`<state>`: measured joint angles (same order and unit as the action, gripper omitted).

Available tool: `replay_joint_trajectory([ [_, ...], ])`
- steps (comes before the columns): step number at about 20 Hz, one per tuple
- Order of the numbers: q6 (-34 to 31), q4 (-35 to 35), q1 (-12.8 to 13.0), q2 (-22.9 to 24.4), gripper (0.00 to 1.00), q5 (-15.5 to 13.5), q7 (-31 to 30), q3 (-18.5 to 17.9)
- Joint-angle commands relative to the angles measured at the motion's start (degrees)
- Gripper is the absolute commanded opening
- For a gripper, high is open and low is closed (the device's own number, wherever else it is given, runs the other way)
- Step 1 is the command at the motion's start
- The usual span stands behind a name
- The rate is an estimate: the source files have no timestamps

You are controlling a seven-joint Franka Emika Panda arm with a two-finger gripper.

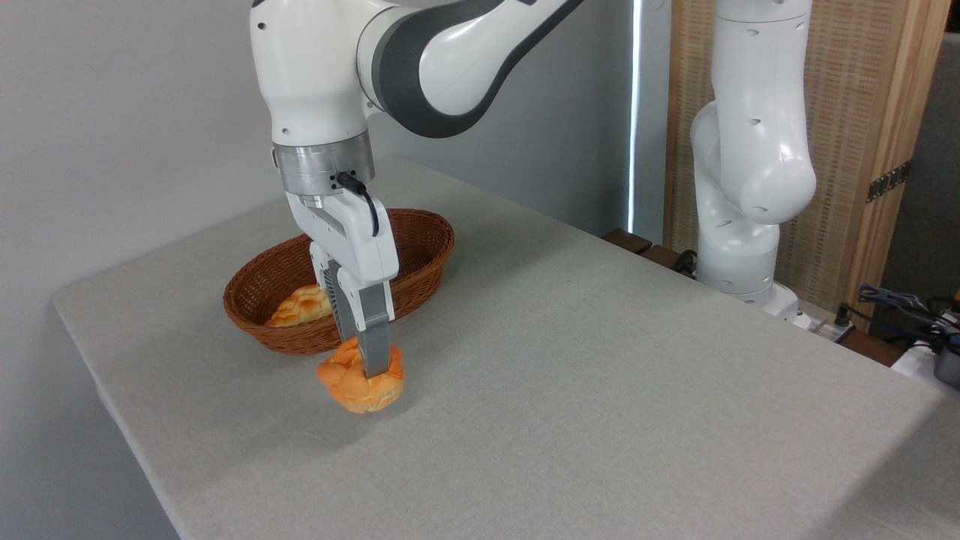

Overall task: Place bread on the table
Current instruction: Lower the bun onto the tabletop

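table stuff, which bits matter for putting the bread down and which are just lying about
Part of the job:
- orange bun, between the gripper fingers, just in front of the basket
- table, where the bun goes

Just lying about:
- wicker basket
- pale braided loaf inside the basket
- cables past the table's right edge
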<state>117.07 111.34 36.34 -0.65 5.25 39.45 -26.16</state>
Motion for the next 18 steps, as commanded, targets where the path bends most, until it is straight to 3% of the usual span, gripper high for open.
replay_joint_trajectory([
  [1,-0.3,-0.6,0.4,0.5,0.57,-3.1,-0.5,-0.3],
  [7,-3.2,-1.7,0.5,0.6,0.57,-6.4,-4.8,0.0],
  [11,-3.3,-1.7,0.5,0.6,0.57,-5.3,-4.1,0.1],
  [12,-3.3,-1.7,0.6,0.6,0.55,-3.4,-3.3,0.1],
  [14,-3.8,-1.6,0.7,0.5,0.55,3.6,-2.9,0.2],
  [15,-4.5,-1.7,0.7,0.6,0.55,5.2,-2.6,0.2],
  [18,-5.2,-1.6,0.7,0.5,0.57,5.6,-2.7,0.2],
])
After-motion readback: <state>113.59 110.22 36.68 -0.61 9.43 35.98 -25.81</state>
